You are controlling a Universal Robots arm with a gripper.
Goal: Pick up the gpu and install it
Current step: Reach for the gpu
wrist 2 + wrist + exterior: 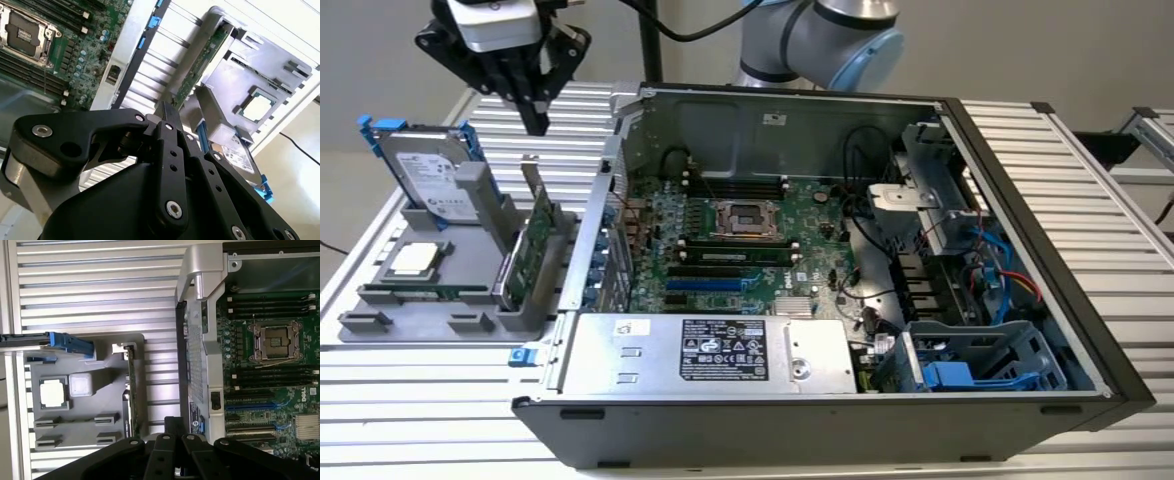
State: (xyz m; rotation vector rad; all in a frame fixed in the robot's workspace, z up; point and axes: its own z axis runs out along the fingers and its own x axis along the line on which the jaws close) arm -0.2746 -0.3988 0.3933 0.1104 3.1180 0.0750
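Black linkages of my claw (164,111) sit closest to the lens in both wrist views, with the two fingers drawn together and nothing between them. From the exterior view the claw (534,120) hangs in the air above the gray tray (400,328), tips pointing down and pressed into one narrow point.

Taking the gray tray as my landmark and going from the exterior view's left: the silver hard drive (434,175) with blue rails stands on edge at the tray's far corner. Just beside it, a square processor chip (416,258) lies flat in a pocket of the tray.

Next comes the gpu (531,240), upright on its long edge in a slot along the tray's side nearest the computer case (761,125). Its thin metal bracket sticks up toward me. My fingertips are above that bracket end, clear of it and touching nothing.

In the first wrist view the gpu (132,390) shows as a thin green strip across the tray (75,432), running up close to my claw (174,421). In the second wrist view the gpu (200,62) is again edge-on, beyond my closed tips.

Beyond the tray lies the open case, with the motherboard (720,250) bare inside and a gray power supply (707,350) along its near side.
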